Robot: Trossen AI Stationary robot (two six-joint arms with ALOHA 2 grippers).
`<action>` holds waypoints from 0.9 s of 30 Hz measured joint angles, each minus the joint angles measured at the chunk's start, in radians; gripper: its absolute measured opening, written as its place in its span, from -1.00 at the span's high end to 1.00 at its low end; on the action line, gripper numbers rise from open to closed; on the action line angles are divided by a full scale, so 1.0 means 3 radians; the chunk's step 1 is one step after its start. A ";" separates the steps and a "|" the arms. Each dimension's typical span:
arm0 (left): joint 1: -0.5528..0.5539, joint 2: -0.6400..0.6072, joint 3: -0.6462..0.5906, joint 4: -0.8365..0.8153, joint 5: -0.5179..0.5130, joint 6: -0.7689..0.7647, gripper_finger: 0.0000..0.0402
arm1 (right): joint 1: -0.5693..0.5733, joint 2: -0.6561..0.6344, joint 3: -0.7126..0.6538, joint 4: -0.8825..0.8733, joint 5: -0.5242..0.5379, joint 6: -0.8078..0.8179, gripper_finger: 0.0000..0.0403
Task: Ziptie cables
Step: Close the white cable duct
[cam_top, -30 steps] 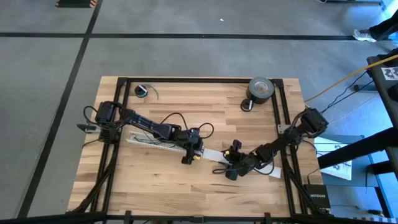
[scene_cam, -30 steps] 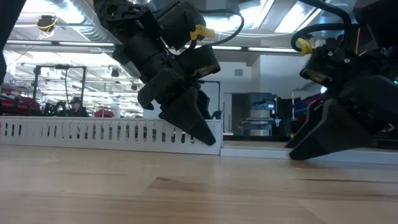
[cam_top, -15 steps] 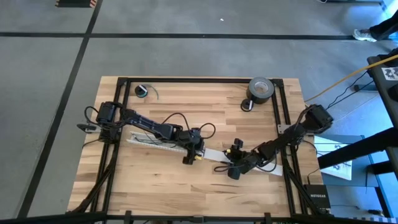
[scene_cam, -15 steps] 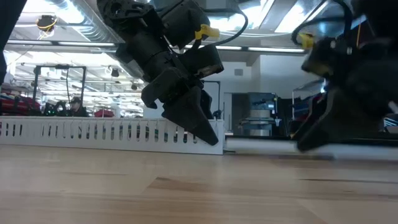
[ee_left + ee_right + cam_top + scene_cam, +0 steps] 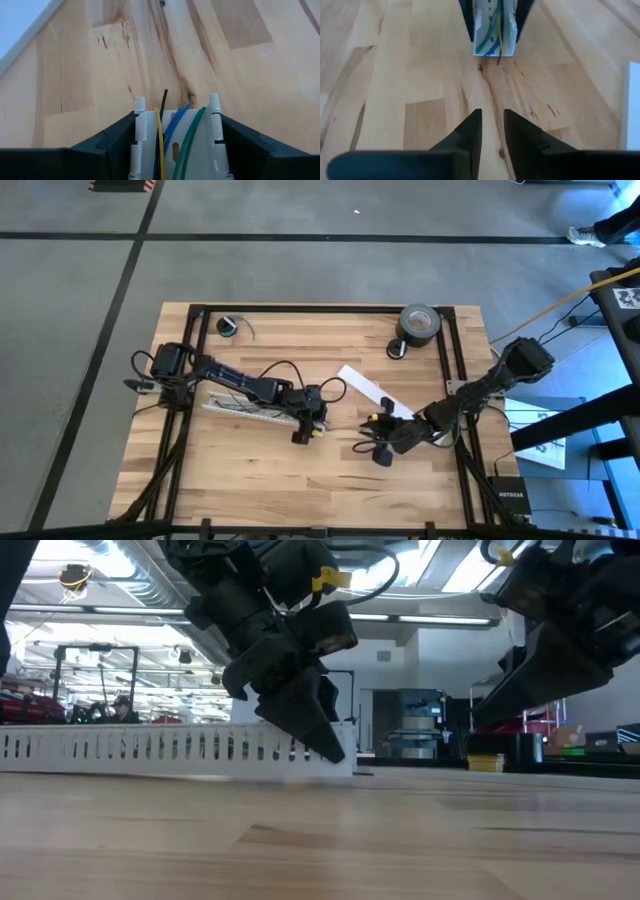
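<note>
Left pincer [image 5: 173, 120] was clamped on the end of the white slotted channel [image 5: 200, 152], one finger against each side wall, down near the middle of the table [image 5: 250, 480]. And there were the cables [image 5: 190, 132], yellow, blue and green, lying along the inside of that channel and reaching its open end. A thin black strand poked out past them, and I could not tell whether it was a wire or a ziptie. My right pincer [image 5: 492, 122] sat a little way off, facing that same channel end across bare wood. Its fingers were pinched down to a slim gap with nothing between them, and in the low view it hung clear above the tabletop. A flat white strip [image 5: 368, 390] lay slantwise on the boards just beside my right arm. Farther back, near the table's far edge, stood a roll of tape [image 5: 420, 322].
</note>
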 joint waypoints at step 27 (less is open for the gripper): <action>0.0023 -0.0011 -0.0018 -0.0171 0.0000 -0.0065 -0.30 | -0.1810 0.0577 -0.0030 0.0383 -0.0132 -0.0623 -0.61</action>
